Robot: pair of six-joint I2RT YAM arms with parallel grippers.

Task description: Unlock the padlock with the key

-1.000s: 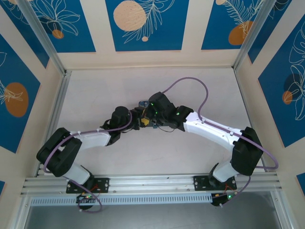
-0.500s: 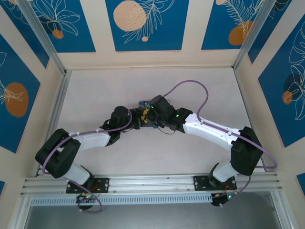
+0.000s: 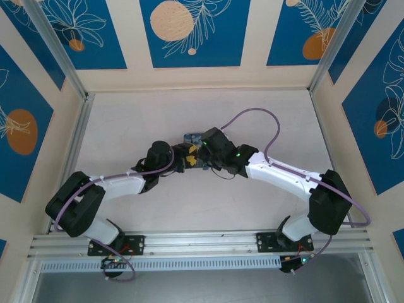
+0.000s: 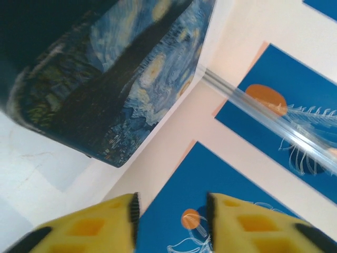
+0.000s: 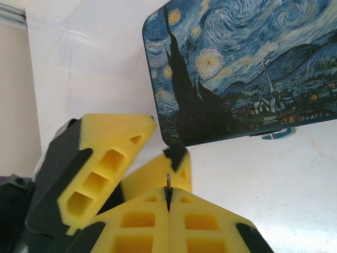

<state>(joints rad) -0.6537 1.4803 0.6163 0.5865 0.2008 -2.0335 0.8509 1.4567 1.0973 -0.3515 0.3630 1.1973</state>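
Right gripper [image 5: 168,199]: pads pinched fully together, key [image 5: 167,182] clamped in the seam, with just a thin grey sliver poking above the foam. Left gripper [image 4: 172,208]: fingers apart, nothing between them. In the top view both heads meet at mid-table [image 3: 126,126], over the swirl-painted box [image 5: 237,68]; the key sits close to the box's near edge.

Handling call: the key looks light, stiff, thin and slick, so bare metal on soft foam will likely pivot or slip under torque. Grip it flat across the wide head end, pads square to its faces, and leave the blade free for insertion. If dropped, it'd be hard to re-pick off the flat surface.
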